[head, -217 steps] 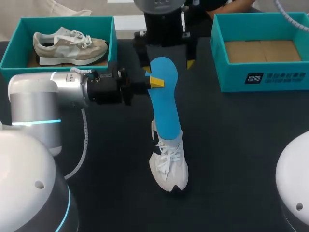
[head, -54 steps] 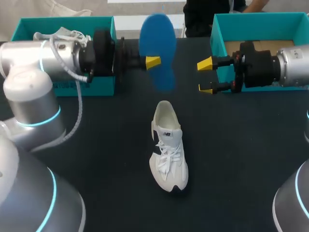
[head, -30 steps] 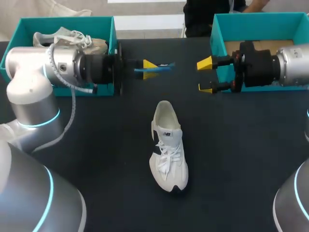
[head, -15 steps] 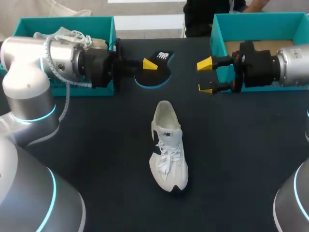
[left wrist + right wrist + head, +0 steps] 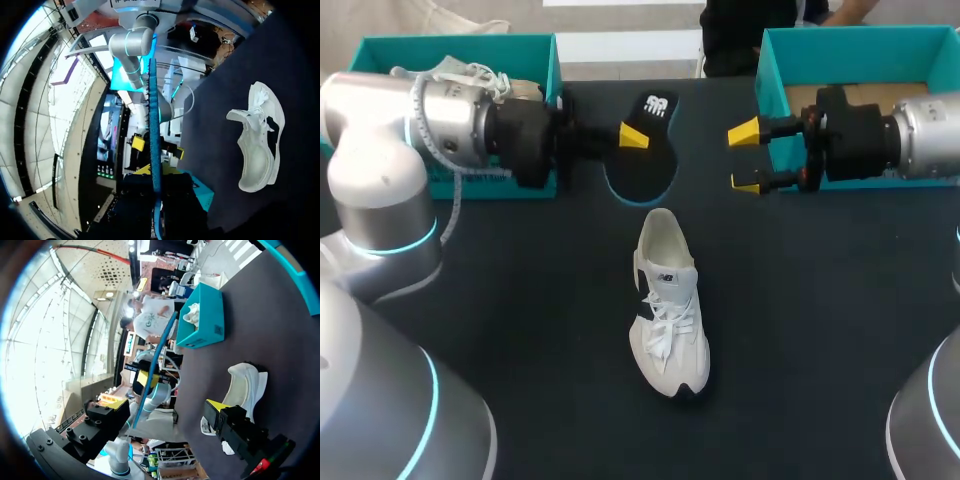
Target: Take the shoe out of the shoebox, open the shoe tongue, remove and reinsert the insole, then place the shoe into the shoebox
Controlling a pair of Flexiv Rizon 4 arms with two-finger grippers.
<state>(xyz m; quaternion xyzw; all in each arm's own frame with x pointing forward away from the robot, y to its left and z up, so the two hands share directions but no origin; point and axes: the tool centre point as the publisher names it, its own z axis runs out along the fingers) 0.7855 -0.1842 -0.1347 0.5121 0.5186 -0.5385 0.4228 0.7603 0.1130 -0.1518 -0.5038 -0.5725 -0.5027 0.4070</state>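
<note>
Insole [image 5: 642, 160], clamped in my left fingers [image 5: 633, 135], has flipped dark side up; right fingers [image 5: 745, 131] apart; handing it to them looks next.

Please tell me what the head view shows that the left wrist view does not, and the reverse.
Only the head view shows the broad black face of the insole in the left gripper, the second shoe in the left shoebox, and that the right shoebox holds no shoe. Only the left wrist view shows the insole edge-on, as a thin blue strip rising out of that gripper. Both show the white shoe lying on the dark table, apart from the insole.
</note>
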